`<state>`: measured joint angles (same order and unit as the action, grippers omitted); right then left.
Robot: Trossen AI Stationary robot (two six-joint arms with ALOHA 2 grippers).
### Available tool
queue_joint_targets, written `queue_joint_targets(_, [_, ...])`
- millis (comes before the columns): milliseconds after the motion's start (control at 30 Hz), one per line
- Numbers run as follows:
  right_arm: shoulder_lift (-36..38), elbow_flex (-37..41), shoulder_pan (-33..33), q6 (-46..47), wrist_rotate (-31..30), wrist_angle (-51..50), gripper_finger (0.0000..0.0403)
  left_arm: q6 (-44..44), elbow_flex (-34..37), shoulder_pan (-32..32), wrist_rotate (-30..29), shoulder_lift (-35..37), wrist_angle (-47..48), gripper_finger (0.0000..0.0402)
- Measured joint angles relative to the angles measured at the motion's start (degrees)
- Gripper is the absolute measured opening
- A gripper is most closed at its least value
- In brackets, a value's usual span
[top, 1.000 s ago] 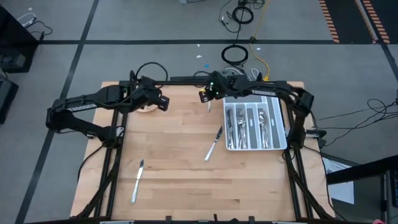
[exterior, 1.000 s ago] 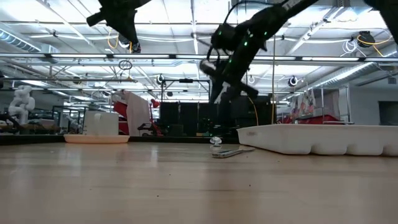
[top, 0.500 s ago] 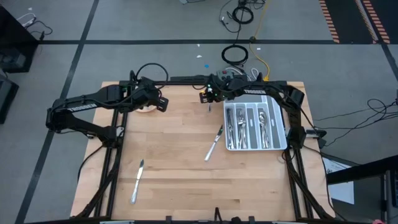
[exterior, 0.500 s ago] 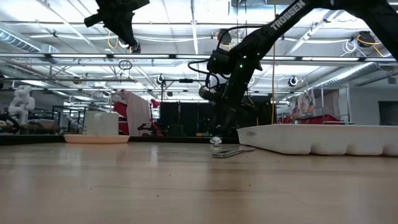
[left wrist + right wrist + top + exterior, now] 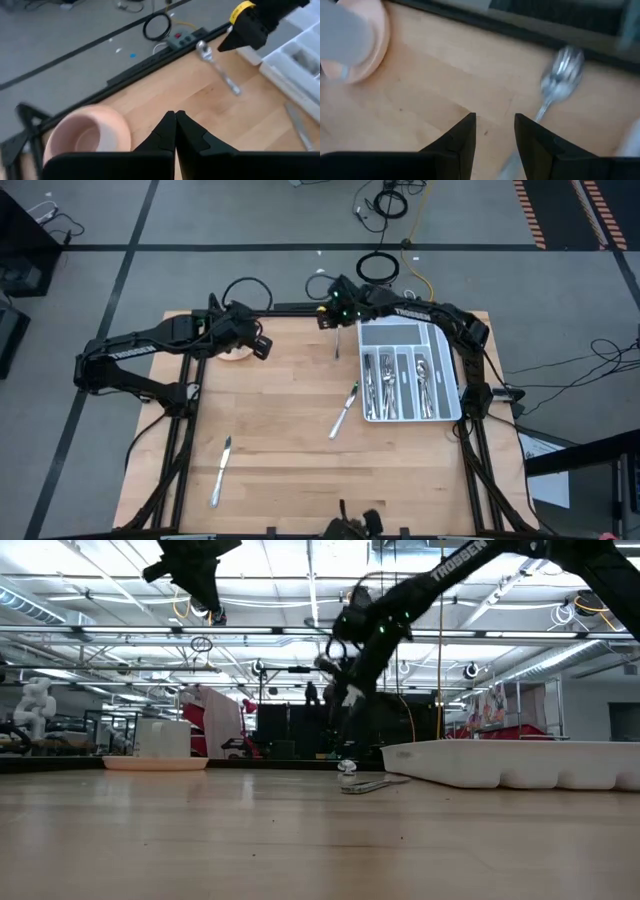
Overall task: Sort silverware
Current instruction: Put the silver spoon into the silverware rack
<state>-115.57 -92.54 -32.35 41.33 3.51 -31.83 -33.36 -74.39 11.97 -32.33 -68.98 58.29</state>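
Note:
A silver spoon (image 5: 337,345) lies flat on the wooden table near its far edge, just left of the white tray (image 5: 452,370); it also shows in the left wrist view (image 5: 218,69) and the right wrist view (image 5: 559,82). My right gripper (image 5: 328,318) hovers open over the far edge beside the spoon's bowl, with nothing between its fingers (image 5: 494,135). My left gripper (image 5: 262,347) hangs shut and empty (image 5: 175,127) above the table next to the pink saucer with cup (image 5: 238,352). More silverware (image 5: 400,380) lies in the tray's compartments.
A knife (image 5: 343,410) lies on the table to the left of the tray. Another knife (image 5: 220,472) lies near the front left. The table's far edge has a dark rail (image 5: 165,55) behind the spoon. Bare wood stretches across the table's middle.
My right gripper has moved toward the table's far edge, beside the spoon, staying open. The spoon and the knives lie where they were.

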Motion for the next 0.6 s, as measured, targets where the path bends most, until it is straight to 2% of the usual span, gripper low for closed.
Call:
queue_joint_targets(33, [0.0, -2.5, 0.1, -3.9, -2.0, -2.4, 0.0126, 1.6, 0.0, 0.7, 0.8, 0.0, -1.6, 0.0005])
queue_joint_targets(133, [0.1, -8.6, 0.2, -17.1, -13.6, -6.2, 0.0126, 5.2, 0.0, 3.3, 4.4, 0.0, -6.1, 0.0005])
queue_joint_targets(167, [0.1, -10.2, -0.3, -22.2, -15.1, -6.7, 0.0125, 5.6, 0.0, 4.1, 5.8, 0.0, -7.2, 0.0005])
queue_joint_targets(267, [-1.2, -15.0, -2.5, -36.4, -13.4, -7.5, 0.0125, 5.9, 0.0, 6.0, 8.3, 0.0, -8.0, 0.0005])
queue_joint_targets(333, [-3.6, -18.7, -3.7, -43.0, -12.7, -13.5, 0.0125, 7.3, 0.0, 7.0, 8.4, 0.0, -8.0, 0.0005])
queue_joint_targets(500, [-14.3, -29.1, -5.5, -44.2, -7.8, -31.7, 0.0125, 8.5, 0.0, 8.9, 9.6, 0.0, -7.9, 0.0005])
queue_joint_targets(600, [-20.1, -34.0, -5.5, -45.1, -8.9, -37.3, 0.0125, 8.7, 0.0, 10.0, 10.1, 0.0, -8.0, 0.0005])
